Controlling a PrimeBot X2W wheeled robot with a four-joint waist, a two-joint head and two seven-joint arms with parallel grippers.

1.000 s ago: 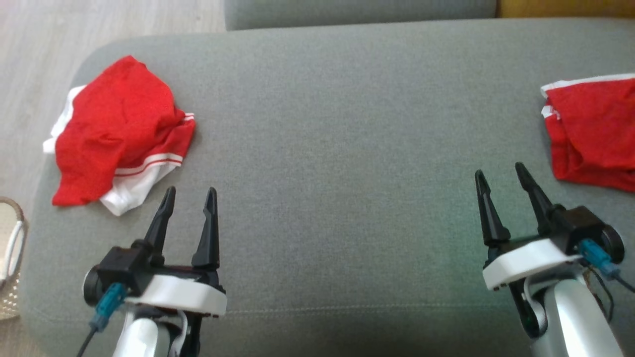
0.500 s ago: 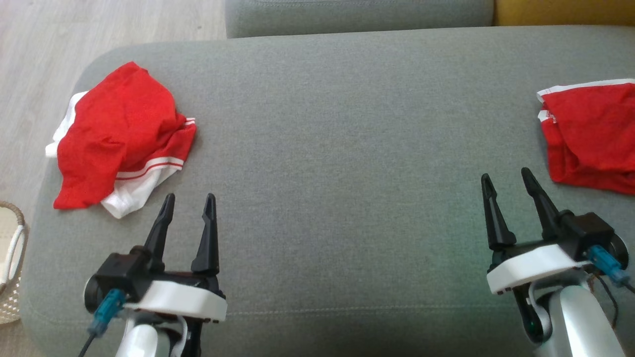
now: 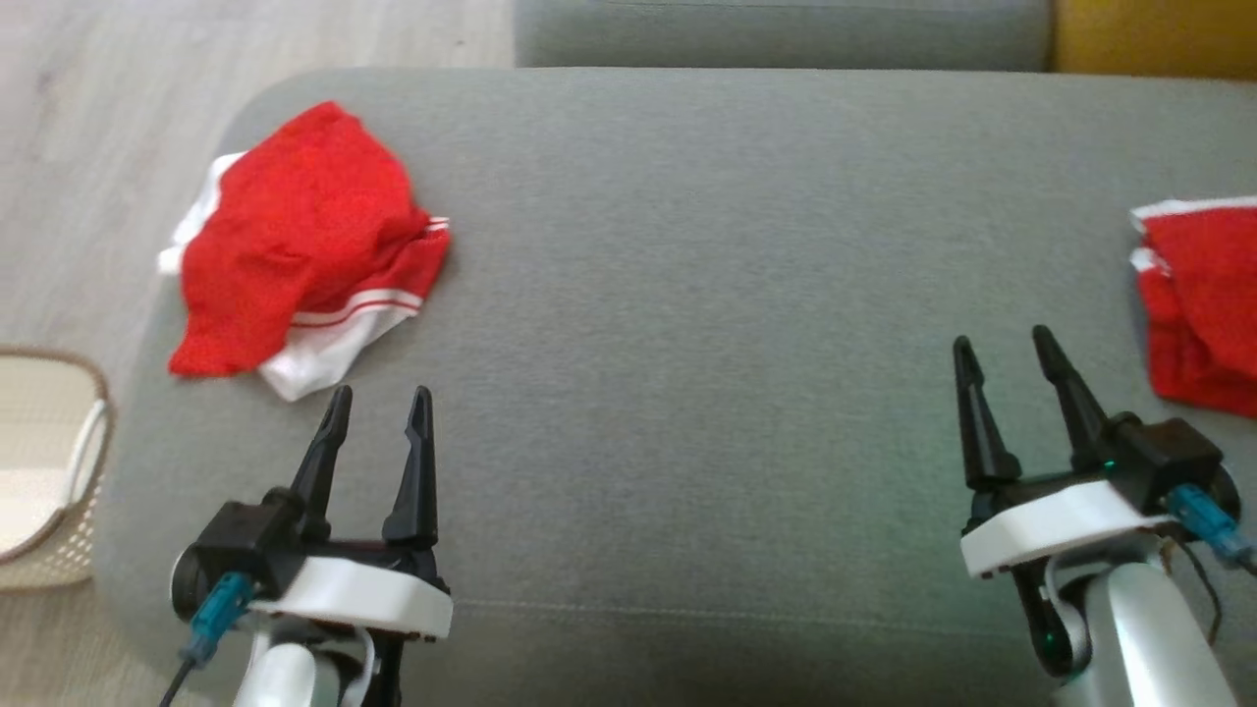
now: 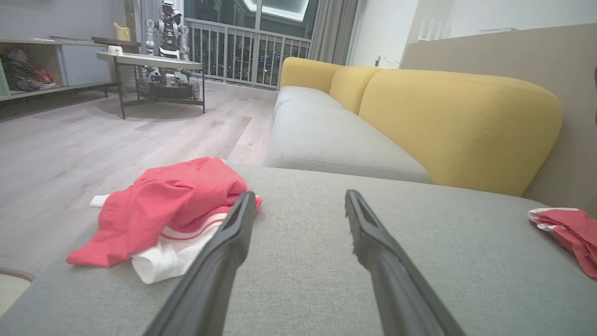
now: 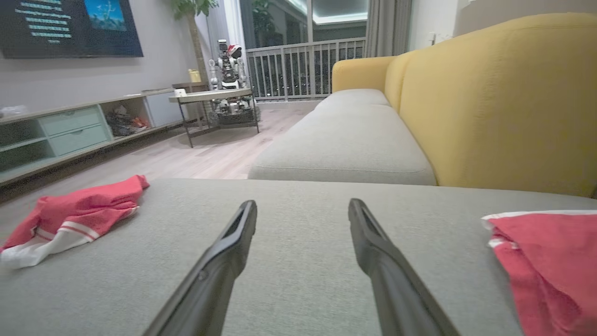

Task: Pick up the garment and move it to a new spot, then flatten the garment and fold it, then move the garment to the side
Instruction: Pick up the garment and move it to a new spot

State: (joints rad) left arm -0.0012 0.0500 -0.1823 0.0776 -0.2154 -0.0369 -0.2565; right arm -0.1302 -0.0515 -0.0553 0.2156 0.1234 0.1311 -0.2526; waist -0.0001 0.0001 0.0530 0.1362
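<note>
Progress is nil, as I read it: the crumpled red garment with white trim lies unlifted at the left end of the grey fabric sofa cushion, so moving, flattening, folding and setting aside all remain. My left end effector hovers near it, fingers spread wide, empty; the right end effector gapes empty too. I count two garments, with a second red garment at the right edge, and one pale woven basket.

Bare cushion between two garments
</note>
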